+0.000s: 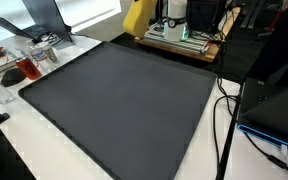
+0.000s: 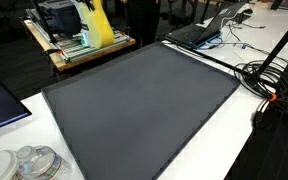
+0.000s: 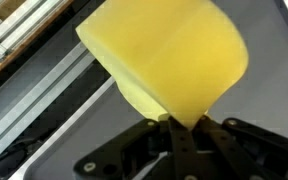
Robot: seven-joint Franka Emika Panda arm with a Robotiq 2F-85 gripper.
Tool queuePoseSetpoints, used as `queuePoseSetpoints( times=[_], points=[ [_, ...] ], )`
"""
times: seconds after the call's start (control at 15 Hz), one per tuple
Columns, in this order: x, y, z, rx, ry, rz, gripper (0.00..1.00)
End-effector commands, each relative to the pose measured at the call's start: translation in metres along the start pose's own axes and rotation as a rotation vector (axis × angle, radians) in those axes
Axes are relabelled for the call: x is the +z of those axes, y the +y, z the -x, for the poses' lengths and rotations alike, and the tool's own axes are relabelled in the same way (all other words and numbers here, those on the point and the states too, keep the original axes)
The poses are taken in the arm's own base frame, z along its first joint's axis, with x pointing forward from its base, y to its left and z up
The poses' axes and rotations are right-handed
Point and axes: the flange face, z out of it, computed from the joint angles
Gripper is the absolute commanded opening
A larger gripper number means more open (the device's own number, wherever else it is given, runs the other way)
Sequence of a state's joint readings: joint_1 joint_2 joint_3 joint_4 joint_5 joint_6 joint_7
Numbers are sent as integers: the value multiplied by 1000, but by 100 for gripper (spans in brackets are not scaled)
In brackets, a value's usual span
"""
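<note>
I have the pincer clamped shut on one edge of a yellow cloth, the two fingers meeting right at its rim. In the wrist view the cloth fans out from the fingertips toward the top of the picture. In both exterior views it hangs in the air at the far edge of the dark mat, its long axis close to upright and the lower end widening downward. It hangs just in front of a wooden rack.
</note>
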State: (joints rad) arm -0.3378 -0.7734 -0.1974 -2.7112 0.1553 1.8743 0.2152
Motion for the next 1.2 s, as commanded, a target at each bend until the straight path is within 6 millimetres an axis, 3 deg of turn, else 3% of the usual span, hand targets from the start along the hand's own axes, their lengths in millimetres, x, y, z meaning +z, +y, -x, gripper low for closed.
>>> queuePoseSetpoints(
  times=[0.0,0.33,0.4,0.73,1.13],
  points=[
    [-2,-1,5,-12,11,-5,5],
    [0,0,11,-27,22,-12,5],
    [0,0,11,-28,22,-12,1],
    [-73,-84,19,-235,226,23,1],
    [-122,-201,61,-539,432,90,1]
  ],
)
